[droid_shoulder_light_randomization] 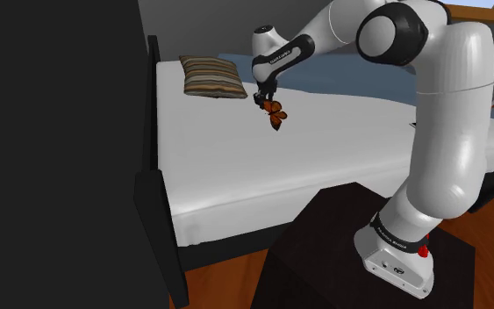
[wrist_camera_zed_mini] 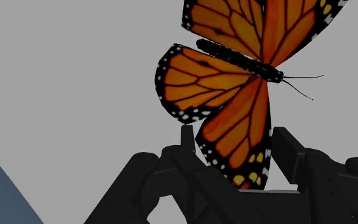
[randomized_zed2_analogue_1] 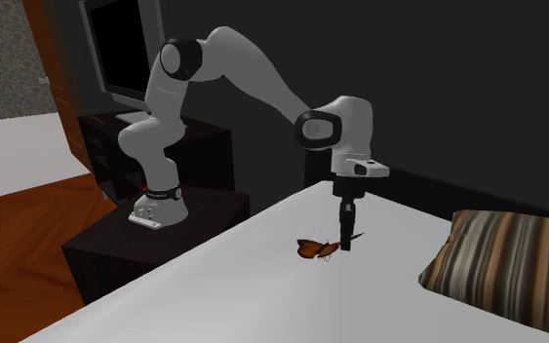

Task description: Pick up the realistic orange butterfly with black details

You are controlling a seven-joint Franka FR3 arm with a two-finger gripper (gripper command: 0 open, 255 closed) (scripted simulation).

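Over the bed [droid_shoulder_light_randomization: 324, 149], the claw [wrist_camera_zed_mini: 233, 143] pinches the butterfly [wrist_camera_zed_mini: 228, 83] by a wing, clearest at the wrist.

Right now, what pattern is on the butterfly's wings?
Orange with black veins and white-spotted black edges on the butterfly; clearest in the wrist view.

The bed [droid_shoulder_light_randomization: 341, 149] looks smooth and matt, the striped pillow [droid_shoulder_light_randomization: 212, 77] seems cloth, the floor [droid_shoulder_light_randomization: 227, 279] is glossy wood, the arm [droid_shoulder_light_randomization: 451, 114] glossy white, the butterfly [wrist_camera_zed_mini: 234, 89] matt.
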